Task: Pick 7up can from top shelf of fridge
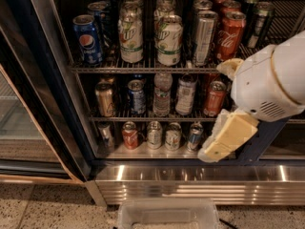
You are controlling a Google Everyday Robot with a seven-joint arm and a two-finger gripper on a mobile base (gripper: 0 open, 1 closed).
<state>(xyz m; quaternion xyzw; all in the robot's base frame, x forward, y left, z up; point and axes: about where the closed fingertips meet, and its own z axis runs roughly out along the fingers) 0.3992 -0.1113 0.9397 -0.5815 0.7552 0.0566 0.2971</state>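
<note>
Camera view looks down at an angle into the open fridge (190, 187), and we see its ribbed steel base panel across the lower part of the frame. On the top shelf (143, 69), in the upper middle of the frame, a 7up can (169, 42) stands upright at the front bar. A second 7up can (131, 38) stands just to its left, with more of the same lined up behind both. A blue Pepsi can (88, 39) stands at the left end of that front row. To the right of the 7up cans we see a tall silver can (205, 36) and then a red Coca-Cola can (231, 33).

The gripper (214, 111) is at the right of the frame, on a rounded white housing, in front of the middle and bottom shelves. Its jaws stand wide apart and hold nothing. One cream finger (229, 67) sits near the top shelf's front bar, under the Coca-Cola can. The other finger (228, 136) slants down and to the left across the bottom shelf. The gripper touches no 7up can and is well to the right of both front ones.

A clear plastic bin (167, 213) sits on the speckled floor (43, 206) at the bottom edge of the frame.
</note>
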